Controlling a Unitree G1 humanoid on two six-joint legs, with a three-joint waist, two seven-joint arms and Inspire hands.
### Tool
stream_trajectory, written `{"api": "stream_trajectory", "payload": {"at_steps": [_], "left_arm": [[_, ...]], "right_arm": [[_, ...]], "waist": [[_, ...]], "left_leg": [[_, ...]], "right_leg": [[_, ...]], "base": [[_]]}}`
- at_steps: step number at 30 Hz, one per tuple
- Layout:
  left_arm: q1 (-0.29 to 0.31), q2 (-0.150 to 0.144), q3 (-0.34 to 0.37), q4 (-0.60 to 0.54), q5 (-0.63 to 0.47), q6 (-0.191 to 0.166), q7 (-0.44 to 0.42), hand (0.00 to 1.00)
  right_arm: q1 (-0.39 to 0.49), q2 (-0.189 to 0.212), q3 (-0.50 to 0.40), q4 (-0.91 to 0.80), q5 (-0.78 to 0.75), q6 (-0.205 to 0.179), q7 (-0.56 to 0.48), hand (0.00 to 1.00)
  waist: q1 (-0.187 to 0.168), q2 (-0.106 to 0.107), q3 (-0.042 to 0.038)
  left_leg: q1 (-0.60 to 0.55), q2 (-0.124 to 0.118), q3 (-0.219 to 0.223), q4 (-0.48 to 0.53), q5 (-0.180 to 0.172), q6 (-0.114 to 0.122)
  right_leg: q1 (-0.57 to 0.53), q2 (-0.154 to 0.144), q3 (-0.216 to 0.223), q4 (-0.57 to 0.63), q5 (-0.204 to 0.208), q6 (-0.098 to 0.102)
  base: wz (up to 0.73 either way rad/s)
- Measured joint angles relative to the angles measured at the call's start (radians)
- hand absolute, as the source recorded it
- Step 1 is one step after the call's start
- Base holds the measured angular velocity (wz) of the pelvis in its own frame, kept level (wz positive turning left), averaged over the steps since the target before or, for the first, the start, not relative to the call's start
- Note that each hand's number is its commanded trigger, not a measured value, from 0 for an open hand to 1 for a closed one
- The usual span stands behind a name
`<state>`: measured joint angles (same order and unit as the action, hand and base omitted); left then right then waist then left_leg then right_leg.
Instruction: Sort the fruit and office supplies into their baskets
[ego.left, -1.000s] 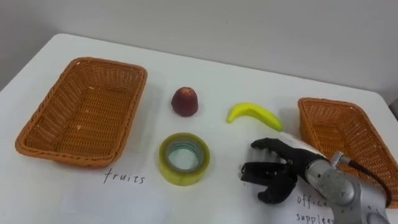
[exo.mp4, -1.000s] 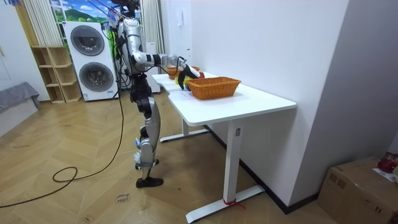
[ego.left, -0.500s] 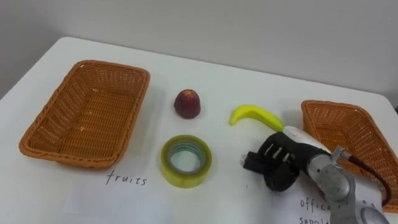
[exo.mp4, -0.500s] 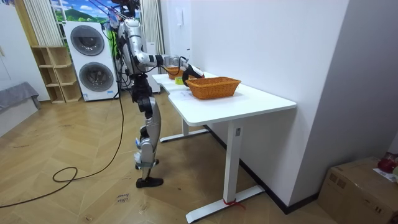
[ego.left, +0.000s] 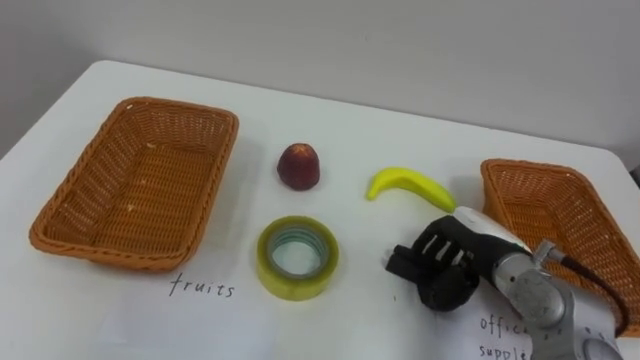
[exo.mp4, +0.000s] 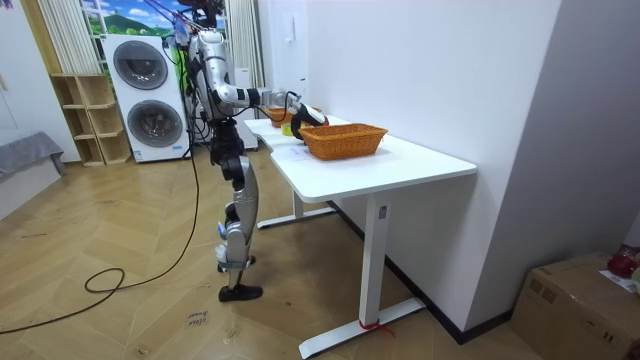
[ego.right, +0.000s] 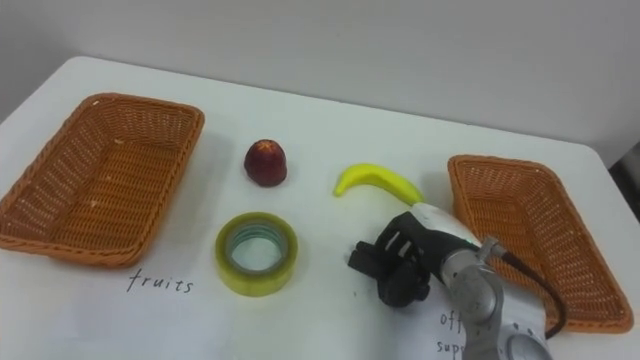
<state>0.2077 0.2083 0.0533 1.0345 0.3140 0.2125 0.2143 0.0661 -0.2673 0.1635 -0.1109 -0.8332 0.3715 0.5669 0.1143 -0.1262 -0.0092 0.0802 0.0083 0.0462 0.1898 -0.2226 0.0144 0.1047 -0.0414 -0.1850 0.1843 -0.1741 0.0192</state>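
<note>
A yellow-green tape roll (ego.left: 297, 256) lies flat at the table's front middle. Behind it sit a dark red fruit (ego.left: 298, 165) and, to its right, a yellow banana (ego.left: 408, 184). An empty wicker basket (ego.left: 140, 190) stands at the left above a handwritten "fruits" label, and a second empty wicker basket (ego.left: 555, 215) stands at the right. My right hand (ego.left: 445, 270) hovers low over the table just in front of the banana and right of the tape, back upward, fingers curled, holding a black object. In the room view the robot (exo.mp4: 225, 110) stands at the table's long side.
A handwritten label for office supplies (ego.left: 505, 335) lies on the table under my right forearm. The white table (ego.left: 340, 120) ends at a grey wall behind. In the room view, washing machines (exo.mp4: 150, 95) stand behind the robot.
My right hand has turned back-up and curled its fingers, which were spread a second ago. It stays in front of the banana. The objects have not moved.
</note>
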Motion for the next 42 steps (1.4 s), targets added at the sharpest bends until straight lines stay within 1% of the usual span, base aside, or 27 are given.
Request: {"api": "stream_trajectory", "payload": {"at_steps": [4,6,8,9,11,13,15,17,18,20,26,31,34,36,38,42], "left_arm": [[-0.004,0.0,0.0,0.002,0.0,-0.003,0.001,0.0],[-0.006,-0.001,0.0,0.008,0.0,-0.011,0.001,0.0],[-0.006,-0.004,0.0,0.007,0.0,-0.018,-0.001,0.0],[-0.006,-0.004,0.0,0.007,0.0,-0.019,-0.001,0.0],[0.003,-0.004,-0.006,0.007,-0.008,-0.022,0.001,0.0],[0.008,-0.005,-0.021,0.007,-0.008,-0.023,0.001,0.0],[0.011,-0.01,-0.022,0.008,-0.008,-0.024,0.001,0.0],[0.018,-0.019,-0.015,0.007,-0.006,-0.031,0.001,0.0],[0.019,-0.02,-0.015,0.008,-0.006,-0.032,0.0,0.0],[0.02,-0.022,-0.014,0.009,-0.007,-0.034,-0.004,0.0],[0.024,-0.023,-0.014,0.026,-0.007,-0.061,-0.014,0.0],[0.019,-0.023,-0.014,0.047,-0.006,-0.063,-0.028,0.0],[0.019,-0.023,-0.005,0.056,-0.005,-0.067,-0.028,0.0],[0.02,-0.022,0.005,0.069,-0.005,-0.069,-0.028,0.0],[0.025,-0.022,0.013,0.083,-0.006,-0.07,-0.03,0.0],[0.026,-0.022,0.025,0.085,-0.006,-0.07,-0.033,0.0]], "right_arm": [[-0.005,0.0,-0.011,-0.007,0.015,-0.002,0.001,1.0],[-0.004,0.0,-0.012,-0.017,0.015,-0.003,0.002,1.0],[-0.002,0.0,-0.029,-0.026,0.034,-0.011,0.003,1.0],[-0.002,0.0,-0.035,-0.028,0.047,-0.012,0.002,1.0],[-0.001,0.0,-0.061,-0.029,0.131,-0.013,-0.009,1.0],[-0.001,-0.001,-0.07,-0.029,0.187,-0.014,-0.016,1.0],[-0.001,-0.001,-0.072,-0.029,0.226,-0.016,-0.02,1.0],[0.002,0.004,-0.082,-0.039,0.28,-0.033,-0.02,1.0],[0.002,0.006,-0.084,-0.048,0.29,-0.034,-0.02,1.0],[0.002,0.009,-0.105,-0.074,0.324,-0.059,-0.032,1.0],[0.002,0.009,-0.142,-0.105,0.384,-0.12,-0.097,1.0],[0.002,0.009,-0.147,-0.105,0.479,-0.135,-0.135,1.0],[0.002,0.009,-0.148,-0.105,0.489,-0.147,-0.163,1.0],[0.002,0.009,-0.154,-0.105,0.495,-0.158,-0.184,1.0],[0.002,0.009,-0.171,-0.105,0.532,-0.167,-0.209,1.0],[0.002,0.008,-0.204,-0.107,0.573,-0.177,-0.257,1.0]], "waist": [[-0.001,0.002,0.001],[0.0,0.006,0.0035],[-0.007,0.016,0.0099],[-0.009,0.018,0.0108],[-0.02,0.025,0.0103],[-0.031,0.028,0.0125],[-0.038,0.029,0.0127],[-0.051,0.029,0.0127],[-0.052,0.03,0.0126],[-0.054,0.029,0.0122],[-0.054,0.029,0.0127],[-0.055,0.029,0.0129],[-0.055,0.029,0.0126],[-0.055,0.029,0.0126],[-0.054,0.03,0.0127],[-0.057,0.031,0.0124]], "left_leg": [[0.0,0.0,0.002,-0.001,0.0,0.0],[0.001,0.0,0.005,-0.001,0.0,0.0],[-0.001,-0.001,0.005,-0.002,0.0,0.0],[-0.001,-0.001,0.007,-0.002,0.0,0.0],[0.001,-0.001,0.007,-0.005,0.0,0.0],[0.001,-0.001,0.008,-0.005,0.0,0.0],[0.002,-0.001,0.009,-0.001,0.0,0.0],[0.002,-0.001,0.01,0.001,0.001,0.0],[0.002,-0.001,0.01,0.001,0.001,0.0],[0.004,-0.001,0.011,0.001,0.001,0.0],[0.019,-0.001,0.009,-0.004,0.001,0.001],[0.018,-0.001,0.009,-0.009,0.001,0.001],[0.019,-0.001,0.009,-0.008,0.001,0.0],[0.02,-0.001,0.009,-0.008,0.001,0.0],[0.021,-0.001,0.009,-0.006,0.001,0.0],[0.025,-0.001,0.012,-0.004,0.001,0.0]], "right_leg": [[-0.001,0.0,-0.002,0.0,0.0,0.0],[-0.001,0.0,-0.002,-0.001,0.0,0.0],[-0.002,-0.001,-0.006,-0.001,0.0,0.0],[-0.002,-0.001,-0.006,-0.001,0.0,0.0],[-0.002,-0.001,-0.004,-0.001,0.0,0.0],[-0.002,-0.001,-0.004,-0.001,0.0,0.0],[-0.002,0.0,-0.003,-0.001,0.0,0.0],[-0.001,-0.001,-0.005,-0.001,0.0,0.0],[-0.001,-0.001,-0.005,-0.001,0.0,0.0],[-0.001,-0.002,-0.005,-0.001,0.0,0.0],[0.013,-0.002,-0.004,-0.001,0.0,0.0],[0.014,-0.001,-0.003,-0.002,0.0,0.0],[0.014,-0.001,-0.001,-0.002,0.0,0.0],[0.014,-0.001,0.009,-0.002,0.0,0.0],[0.013,0.0,0.018,-0.002,0.0,0.0],[0.015,0.0,0.02,-0.002,0.0,0.0]], "base": [[0.0],[0.0],[0.0],[0.0],[0.0],[0.0],[0.0],[0.0],[0.0],[0.0],[0.0],[0.0],[0.0],[-0.02],[-0.05],[-0.01]]}}
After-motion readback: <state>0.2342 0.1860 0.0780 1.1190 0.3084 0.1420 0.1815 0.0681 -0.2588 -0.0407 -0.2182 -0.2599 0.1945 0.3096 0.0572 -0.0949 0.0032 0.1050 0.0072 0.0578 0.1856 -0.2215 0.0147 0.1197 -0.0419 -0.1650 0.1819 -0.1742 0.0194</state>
